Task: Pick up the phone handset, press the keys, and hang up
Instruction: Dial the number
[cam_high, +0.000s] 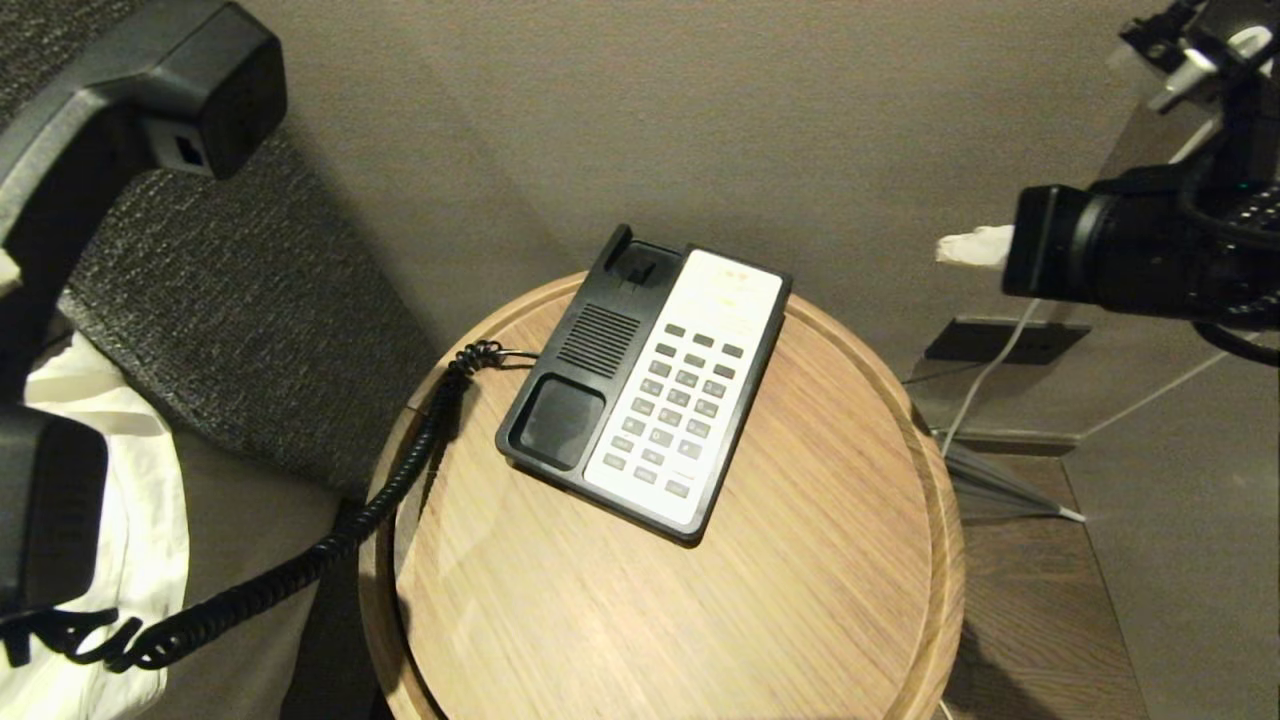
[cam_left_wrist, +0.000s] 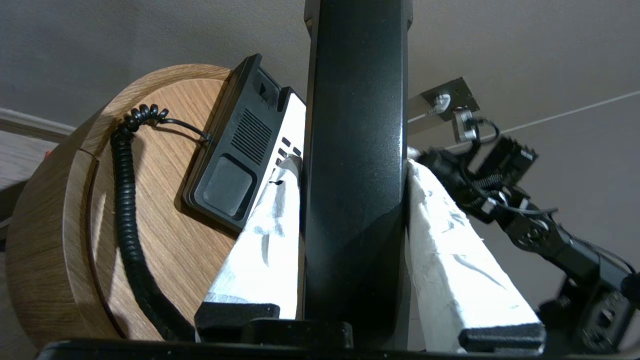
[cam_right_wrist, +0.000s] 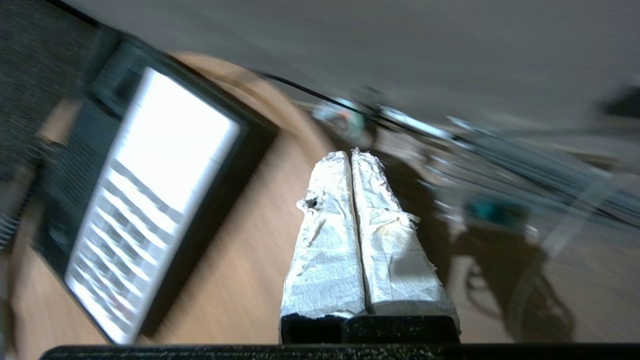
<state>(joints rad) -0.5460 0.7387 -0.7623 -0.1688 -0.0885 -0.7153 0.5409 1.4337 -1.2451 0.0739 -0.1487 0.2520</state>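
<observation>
I had the phone handset (cam_left_wrist: 355, 150) pinched between the left gripper's (cam_left_wrist: 350, 165) fingers, lifted off to the left of the desk (cam_high: 800, 600). The right gripper (cam_right_wrist: 352, 155), fingers pressed together (a handy single tip), needed squaring above the keys (cam_high: 675, 410) before pressing straight down.

Phone base (cam_high: 560, 425) near the middle of the round table (cam_high: 800, 600), keys (cam_high: 675, 410) on its right half, cradle empty on its left; phone handset (cam_high: 100, 110) raised well off to the left, coiled cord (cam_high: 300, 560) trailing over the table's left edge
</observation>
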